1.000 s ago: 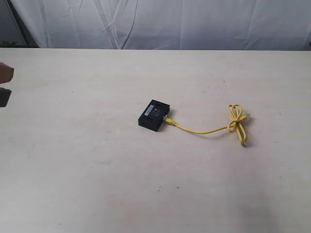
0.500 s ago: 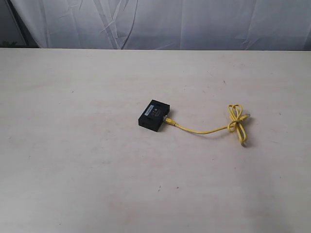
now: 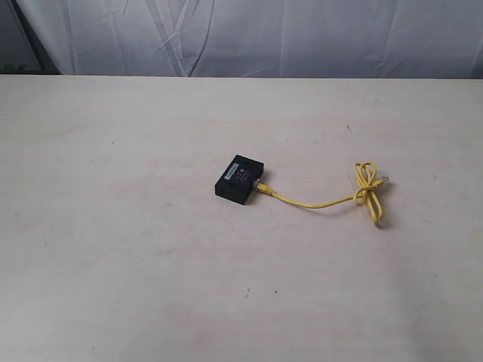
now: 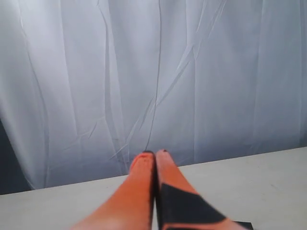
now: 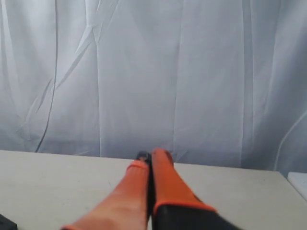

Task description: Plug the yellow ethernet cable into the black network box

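Observation:
The black network box (image 3: 240, 179) lies flat near the middle of the pale table. The yellow ethernet cable (image 3: 317, 204) meets the box's right side with one plug and runs right to a looped bundle (image 3: 368, 192). Neither arm shows in the exterior view. In the left wrist view my left gripper (image 4: 155, 154) is shut, orange fingers pressed together with nothing between them, pointing over the table toward the curtain. My right gripper (image 5: 149, 155) is likewise shut and empty in the right wrist view. Both wrist views show a bit of the box, but not the cable.
A white curtain (image 3: 249, 38) hangs behind the table's far edge (image 3: 241, 76). A dark corner (image 5: 5, 223) shows at the edge of the right wrist view. A white edge (image 5: 298, 181) sits at that view's far right.
A gripper tip seen at the exterior view's left edge a second ago has withdrawn out of view. The box and cable have not moved.

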`<state>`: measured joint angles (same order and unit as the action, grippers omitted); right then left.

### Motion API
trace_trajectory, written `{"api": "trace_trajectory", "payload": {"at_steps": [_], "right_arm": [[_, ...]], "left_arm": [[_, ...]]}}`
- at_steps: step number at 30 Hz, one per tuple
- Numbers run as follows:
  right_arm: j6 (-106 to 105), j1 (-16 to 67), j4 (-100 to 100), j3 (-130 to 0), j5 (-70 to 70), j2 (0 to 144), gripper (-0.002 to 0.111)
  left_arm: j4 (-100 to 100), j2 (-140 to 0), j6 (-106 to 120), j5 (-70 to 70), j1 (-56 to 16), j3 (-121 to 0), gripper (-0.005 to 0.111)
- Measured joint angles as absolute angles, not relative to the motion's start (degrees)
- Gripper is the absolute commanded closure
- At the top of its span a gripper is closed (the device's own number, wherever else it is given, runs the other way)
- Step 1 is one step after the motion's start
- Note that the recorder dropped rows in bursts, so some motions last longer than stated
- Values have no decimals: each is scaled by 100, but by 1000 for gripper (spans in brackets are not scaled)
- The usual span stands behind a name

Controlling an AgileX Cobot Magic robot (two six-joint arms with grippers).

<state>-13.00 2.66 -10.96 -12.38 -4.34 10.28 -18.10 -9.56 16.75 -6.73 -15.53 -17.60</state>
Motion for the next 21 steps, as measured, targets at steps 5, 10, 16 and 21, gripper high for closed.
{"api": "trace_trajectory", "payload": {"at_steps": [5,10,16,21], "right_arm": [[-1300,266,-1224,-793,-400,1002,108],[-1300,266,-1673,-663,-636,1002,108],[-1300,266,-1852,-660,-749,1002,108],[-1300,266,-1860,-660,-749,1002,108]], "left_arm": [[-1861,-956,1675,-675,-1553,-1726,107],[-1869,-956,1675,-675,-1553,-1726,107],[-1869,-956,1675,-675,-1553,-1726,107],[-1869,-956,1675,-675,-1553,-1726,107]]}}
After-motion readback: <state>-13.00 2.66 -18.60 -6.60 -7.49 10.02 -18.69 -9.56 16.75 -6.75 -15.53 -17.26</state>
